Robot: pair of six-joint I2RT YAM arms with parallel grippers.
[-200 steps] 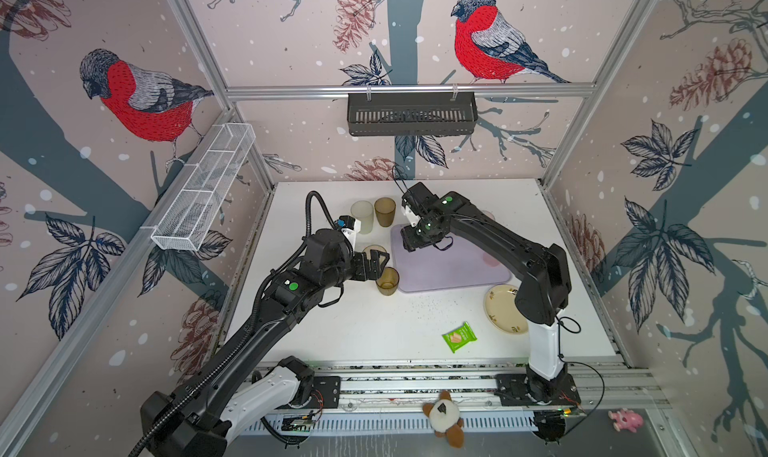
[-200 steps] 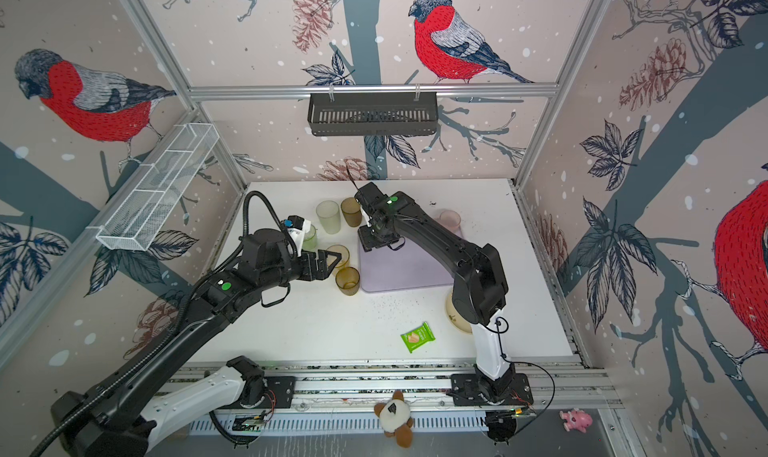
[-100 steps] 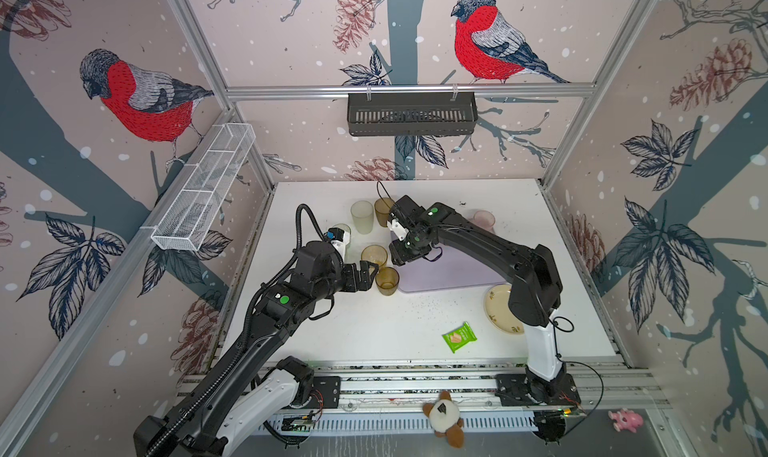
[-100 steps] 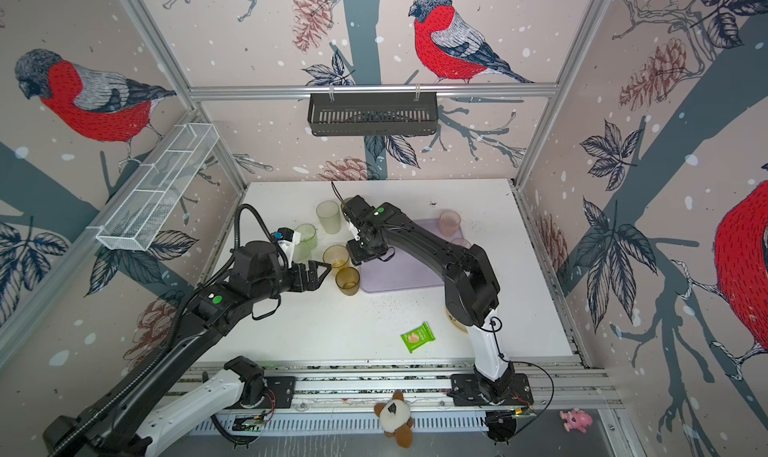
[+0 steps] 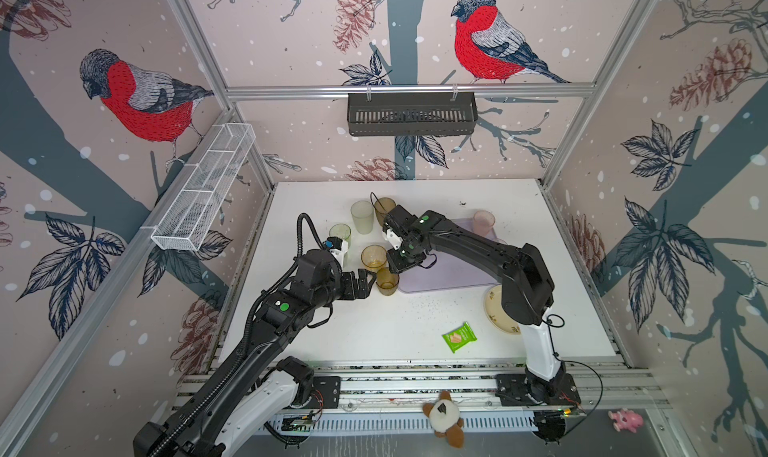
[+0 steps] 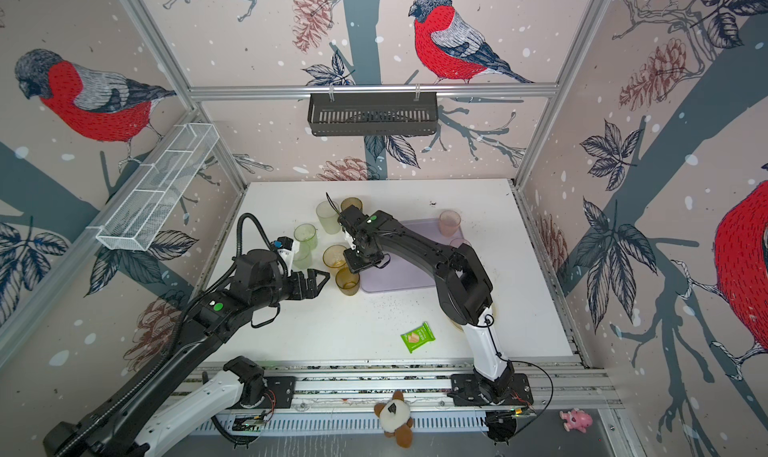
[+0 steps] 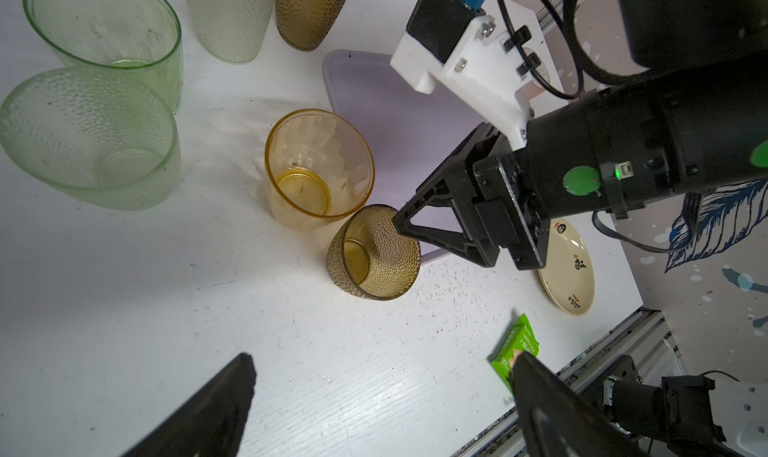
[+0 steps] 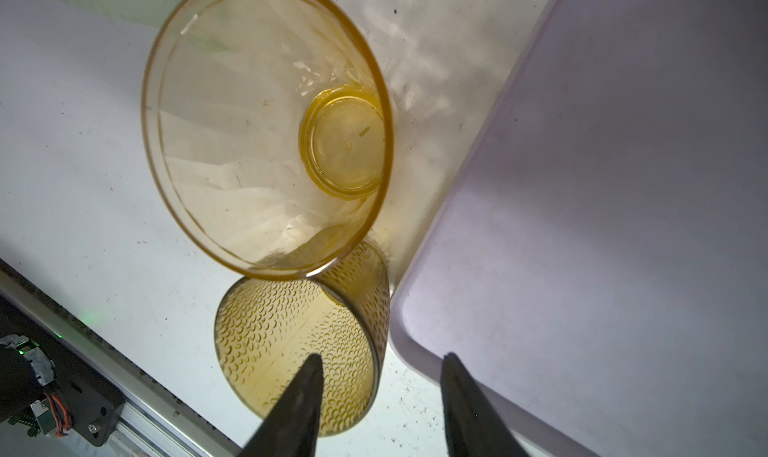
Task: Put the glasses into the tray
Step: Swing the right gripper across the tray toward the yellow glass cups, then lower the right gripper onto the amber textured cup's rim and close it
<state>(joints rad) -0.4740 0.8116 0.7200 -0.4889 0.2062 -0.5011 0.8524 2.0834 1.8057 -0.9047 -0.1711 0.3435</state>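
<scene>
A brown dimpled glass [image 8: 291,342] stands on the table against the lilac tray's [image 8: 623,184] front left corner. My right gripper [image 8: 380,376] is open over it, one finger inside the rim and one outside. In both top views the right gripper [image 5: 402,263] hides part of the rim of this brown glass [image 5: 387,281]. An amber glass [image 5: 374,256] stands just behind it. My left gripper [image 7: 378,392] is wide open and empty; in a top view this left gripper [image 5: 368,278] is just left of the brown glass. A pink glass [image 5: 483,222] stands on the tray [image 5: 449,276].
Two green glasses [image 7: 104,39] [image 7: 87,139], a frosted one [image 5: 361,217] and another brown one [image 5: 384,207] stand behind, left of the tray. A cream plate [image 5: 496,313] and a green snack packet [image 5: 459,337] lie front right. A black basket [image 5: 411,113] hangs on the back wall.
My right gripper has come forward from the tray's back left to the brown glass, and its jaws have narrowed. My left arm has drawn back a little, still open.
</scene>
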